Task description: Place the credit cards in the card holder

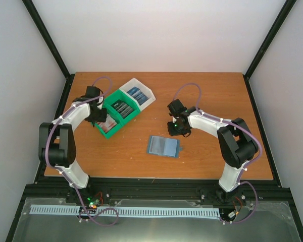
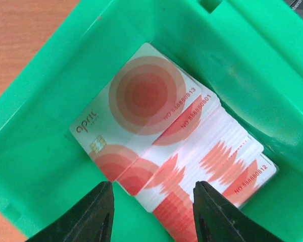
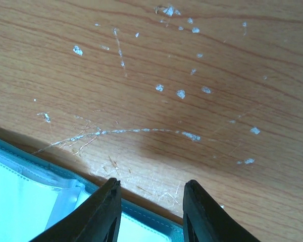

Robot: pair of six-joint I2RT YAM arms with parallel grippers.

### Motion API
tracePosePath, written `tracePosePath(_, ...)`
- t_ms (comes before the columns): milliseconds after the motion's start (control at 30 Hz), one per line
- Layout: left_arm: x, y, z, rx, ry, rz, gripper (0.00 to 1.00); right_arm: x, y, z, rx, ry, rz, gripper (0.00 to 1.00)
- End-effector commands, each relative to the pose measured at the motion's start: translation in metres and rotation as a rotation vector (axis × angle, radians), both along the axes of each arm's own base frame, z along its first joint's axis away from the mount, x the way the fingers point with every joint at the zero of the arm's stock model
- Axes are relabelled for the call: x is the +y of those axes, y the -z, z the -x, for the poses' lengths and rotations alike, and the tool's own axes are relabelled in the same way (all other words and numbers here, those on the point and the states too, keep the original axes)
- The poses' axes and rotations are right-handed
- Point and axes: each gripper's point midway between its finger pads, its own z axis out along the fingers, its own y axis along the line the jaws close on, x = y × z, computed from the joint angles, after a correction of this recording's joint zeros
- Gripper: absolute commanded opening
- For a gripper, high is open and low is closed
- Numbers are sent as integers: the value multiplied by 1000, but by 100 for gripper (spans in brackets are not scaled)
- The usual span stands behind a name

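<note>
The credit cards (image 2: 161, 146), a fanned stack of red-and-white ones, lie in the compartment of the green bin (image 2: 45, 151) nearest the left arm (image 1: 73, 118), presumably sorted there for easy picking. The left hand (image 2: 152, 194) points straight down into it, fingers moderately apart, holding nothing. The card holder (image 1: 163, 146) lies unfolded on the worktop (image 3: 192, 75), slots up to take cards; the right hand (image 3: 150, 189) hovers low over its edge, half-open and empty.
</note>
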Motion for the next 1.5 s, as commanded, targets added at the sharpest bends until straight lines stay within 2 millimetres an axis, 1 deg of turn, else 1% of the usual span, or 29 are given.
tracePosePath(0, 10, 9, 49, 141, -150, -7, 45, 4, -3, -7, -6, 2, -19, 35)
tracePosePath(67, 9, 10, 62, 162, -186, -2, 45, 6, -4, -6, -4, 5, -31, 35)
tracePosePath(133, -3, 4, 64, 163, -188, 48, 44, 9, -6, -6, 0, 7, -49, 36)
tracePosePath(200, -8, 3, 69, 186, -212, 56, 44, 14, -10, -6, 0, 4, -77, 36)
tracePosePath(333, -16, 14, 87, 249, -241, 69, 45, 33, -21, -9, 0, -14, -153, 39)
tracePosePath(433, -21, 21, 101, 286, -259, 88, 45, 57, -33, -18, -1, -29, -227, 42)
tracePosePath(500, -32, 20, 105, 282, -244, 132, 45, 77, -41, -23, -7, -53, -264, 46)
tracePosePath(567, -44, 20, 108, 282, -221, 178, 44, 97, -49, -29, -15, -66, -288, 53)
tracePosePath(667, -56, 25, 115, 297, -203, 214, 44, 121, -56, -36, 8, -57, -345, 58)
tracePosePath(767, -68, 27, 116, 294, -183, 263, 43, 138, -59, -38, 25, -52, -382, 58)
tracePosePath(833, -78, 26, 113, 282, -161, 311, 43, 145, -59, -37, 40, -51, -398, 59)
tracePosePath(933, -100, 21, 111, 270, -99, 398, 43, 154, -57, -32, 75, -48, -426, 59)
tracePosePath(967, -112, 17, 110, 265, -61, 453, 43, 157, -56, -31, 83, -48, -436, 60)
tracePosePath(1033, -125, 10, 106, 243, -25, 508, 42, 161, -54, -28, 98, -48, -448, 62)
tracePosePath(1133, -125, -4, 92, 186, -14, 503, 43, 170, -48, -26, 126, -50, -461, 64)
tracePosePath(1200, -120, -16, 83, 135, -17, 468, 44, 179, -43, -25, 148, -56, -467, 64)
tracePosePath(1233, -115, -21, 80, 112, -27, 443, 47, 183, -42, -25, 152, -59, -474, 64)
tracePosePath(1333, -89, -25, 74, 63, -113, 316, 49, 196, -39, -27, 162, -61, -487, 64)
tracePosePath(1400, -70, -24, 76, 56, -194, 228, 53, 202, -36, -28, 166, -53, -489, 64)
tracePosePath(1467, -59, -21, 79, 56, -238, 179, 55, 206, -30, -30, 174, -36, -485, 64)
